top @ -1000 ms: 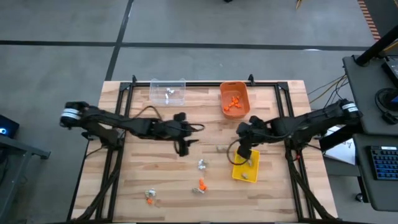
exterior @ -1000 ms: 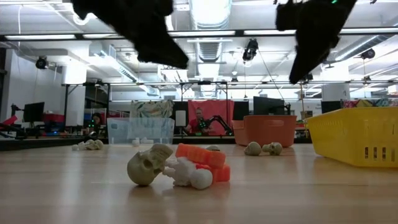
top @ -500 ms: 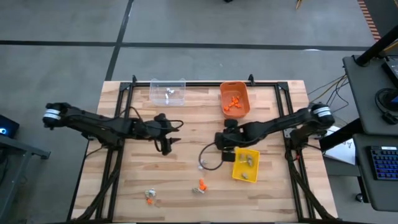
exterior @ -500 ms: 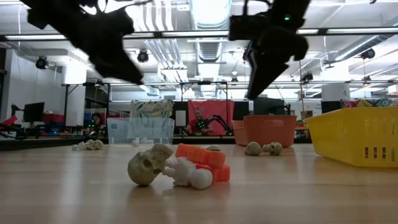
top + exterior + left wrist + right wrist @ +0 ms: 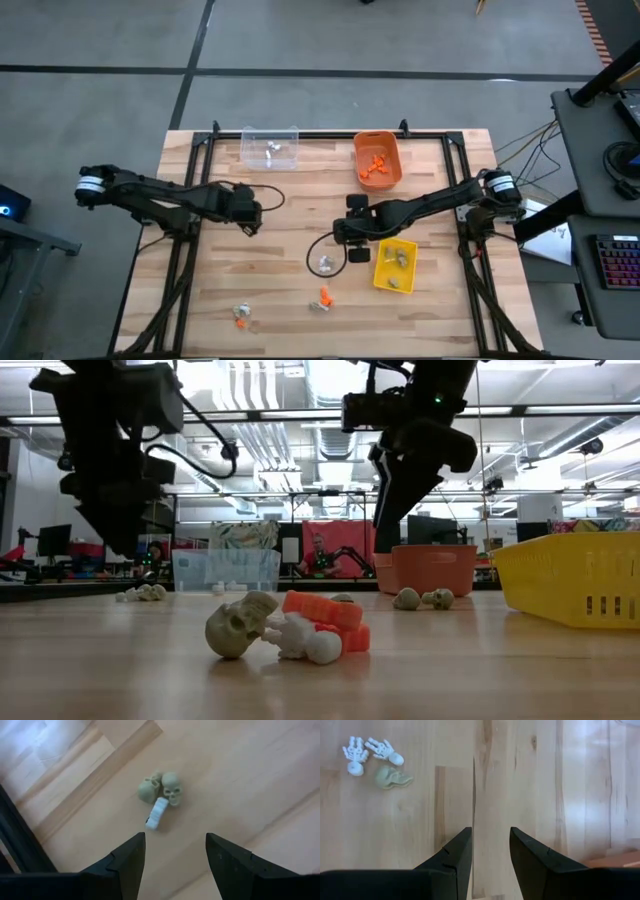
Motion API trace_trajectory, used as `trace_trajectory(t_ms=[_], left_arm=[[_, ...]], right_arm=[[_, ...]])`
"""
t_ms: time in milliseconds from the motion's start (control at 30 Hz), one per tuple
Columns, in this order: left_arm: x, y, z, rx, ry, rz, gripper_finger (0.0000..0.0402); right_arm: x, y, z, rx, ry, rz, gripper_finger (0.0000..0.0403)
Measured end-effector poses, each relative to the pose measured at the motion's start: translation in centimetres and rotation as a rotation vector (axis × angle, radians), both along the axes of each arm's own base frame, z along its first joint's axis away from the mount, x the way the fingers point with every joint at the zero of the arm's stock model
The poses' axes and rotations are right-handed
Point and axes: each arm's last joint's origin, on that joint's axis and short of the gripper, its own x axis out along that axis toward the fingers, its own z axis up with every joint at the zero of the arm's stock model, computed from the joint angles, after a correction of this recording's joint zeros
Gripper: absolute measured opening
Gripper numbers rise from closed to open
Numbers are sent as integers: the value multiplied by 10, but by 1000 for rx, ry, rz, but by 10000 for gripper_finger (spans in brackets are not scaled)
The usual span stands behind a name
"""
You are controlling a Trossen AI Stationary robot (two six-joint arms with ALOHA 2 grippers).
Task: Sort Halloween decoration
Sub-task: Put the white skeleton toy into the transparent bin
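I have the left gripper [image 5: 250, 222] hanging above the left half of the wooden slatted tabletop [image 5: 200, 300], toward its middle, its two dark fingers [image 5: 127, 862] spread apart with nothing between them. Its wrist camera looks down on two dull tan-grey miniature skulls [image 5: 162, 787] lying touching each other, with a small white ribbed trinket [image 5: 157, 813] just beside them on the bare wood.

The right gripper [image 5: 345, 232] sits raised over the centre of the tabletop, fingers [image 5: 455, 857] parted and empty. Its wrist camera shows two small white skeleton hands [image 5: 370, 752] side by side and a tan-grey skull piece [image 5: 393, 777] next to them, well ahead of the fingertips.

From above, a silvery-white trinket cluster [image 5: 324, 264] lies just in front of the right gripper. Nearer the front edge sit a bright orange trinket with pale pieces [image 5: 322, 298], and toward the front left corner another small orange-and-pale group [image 5: 241, 315].

In the level view this front cluster reads as a tan skull [image 5: 238, 627], a white bony piece [image 5: 305, 641] and an orange ribbed piece [image 5: 325, 612], all touching.

The small yellow plastic basket [image 5: 394, 266] stands right of centre, holding tan-grey pieces. The orange plastic bin [image 5: 377, 160] at the back edge holds orange trinkets; the clear plastic bin [image 5: 270, 147] at the back edge, left of it, holds a few white ones.
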Motion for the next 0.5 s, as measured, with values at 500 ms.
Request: trace_trajectory(t_ms=[500], left_arm=[[18,21,-32,3,186,-41,190]], right_arm=[[-1,0,2,-2,-5,9,121]])
